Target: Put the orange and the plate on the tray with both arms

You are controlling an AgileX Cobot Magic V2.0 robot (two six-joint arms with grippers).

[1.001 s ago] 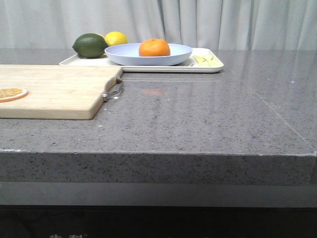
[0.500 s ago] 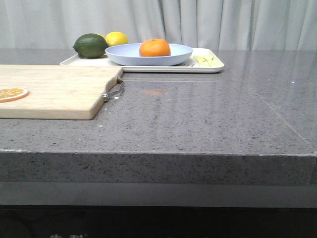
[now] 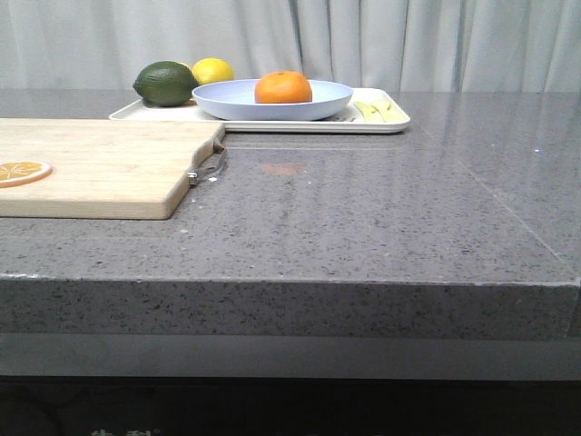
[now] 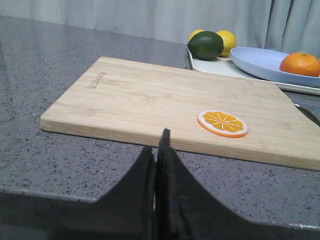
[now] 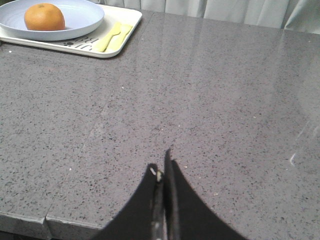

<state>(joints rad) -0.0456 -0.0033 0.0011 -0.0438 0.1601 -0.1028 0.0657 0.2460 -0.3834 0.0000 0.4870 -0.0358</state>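
Observation:
The orange (image 3: 283, 87) rests inside the lavender-blue plate (image 3: 227, 98), and the plate sits on the cream tray (image 3: 386, 123) at the back of the counter. Both wrist views show the same stack: orange (image 4: 300, 64) in plate (image 4: 255, 62), orange (image 5: 44, 17) in plate (image 5: 82, 17) on tray (image 5: 125, 22). My left gripper (image 4: 157, 145) is shut and empty, low near the counter's front edge, short of the cutting board. Over bare counter to the right, my right gripper (image 5: 162, 167) is also shut and holds nothing. Neither arm shows in the front view.
A wooden cutting board (image 3: 109, 168) with a metal handle (image 3: 211, 165) lies at the left, a dried orange slice (image 3: 23, 171) on it. A dark green fruit (image 3: 165, 83) and a lemon (image 3: 212, 70) sit on the tray's left end, pale yellow cutlery (image 3: 377, 111) on its right end.

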